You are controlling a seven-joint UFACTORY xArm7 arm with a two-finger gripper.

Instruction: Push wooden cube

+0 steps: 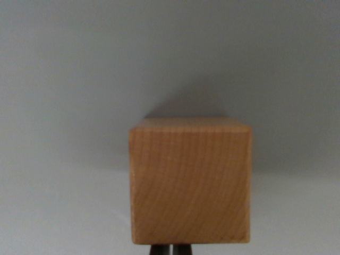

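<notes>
A light wooden cube fills the lower middle of the wrist view, its grained top face turned toward the camera and a thin strip of one side face showing. It rests on a pale grey surface. At the bottom edge, just under the cube, two dark fingertips of my gripper stand close together with only a thin gap between them. They sit right against the cube's near face; nothing is held between them. The rest of the gripper is out of frame.
The plain grey surface continues beyond the cube, and the cube's shadow falls on it toward the upper right. Pale surface lies to both sides of the cube.
</notes>
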